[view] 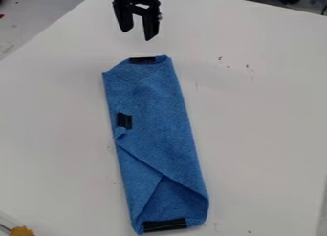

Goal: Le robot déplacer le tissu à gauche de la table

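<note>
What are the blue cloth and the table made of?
The cloth looks like soft woven fabric, maybe microfibre: it's dull, fuzzy and folds over itself. The table seems smooth and hard, perhaps plastic or painted wood: it's plain white and lies flat.

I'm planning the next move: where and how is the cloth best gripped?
Probably by the black strip at its top end, from above: the cloth lies long and flat, so a shallow pinch there seems best, and the open gripper is nearest that end.
</note>
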{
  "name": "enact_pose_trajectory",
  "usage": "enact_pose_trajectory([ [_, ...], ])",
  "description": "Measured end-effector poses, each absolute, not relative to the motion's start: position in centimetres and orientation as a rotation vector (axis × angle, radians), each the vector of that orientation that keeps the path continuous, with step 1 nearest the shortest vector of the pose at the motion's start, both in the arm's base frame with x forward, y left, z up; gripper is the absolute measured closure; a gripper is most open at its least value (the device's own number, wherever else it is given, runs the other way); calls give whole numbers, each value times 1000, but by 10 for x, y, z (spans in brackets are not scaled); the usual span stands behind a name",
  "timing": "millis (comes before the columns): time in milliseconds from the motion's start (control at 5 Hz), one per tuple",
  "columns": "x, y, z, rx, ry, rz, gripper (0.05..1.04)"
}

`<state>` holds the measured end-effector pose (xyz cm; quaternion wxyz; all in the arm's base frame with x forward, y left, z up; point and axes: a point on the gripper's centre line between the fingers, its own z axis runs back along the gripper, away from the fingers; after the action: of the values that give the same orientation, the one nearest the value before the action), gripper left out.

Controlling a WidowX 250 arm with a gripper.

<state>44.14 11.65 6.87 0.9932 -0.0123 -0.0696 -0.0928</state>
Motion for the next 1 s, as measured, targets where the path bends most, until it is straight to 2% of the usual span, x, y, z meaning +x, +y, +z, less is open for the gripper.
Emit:
enact_pose_trajectory([
  [200, 438, 115, 48, -42, -95, -183, 83],
  [400, 421, 115, 37, -17, -75, -141, 83],
  [600, 399, 113, 64, 50, -132, -59, 83],
  [800, 366, 90, 74, 97, -157, 46, 83],
  [1000, 330, 76, 69, 99, -171, 171, 83],
])
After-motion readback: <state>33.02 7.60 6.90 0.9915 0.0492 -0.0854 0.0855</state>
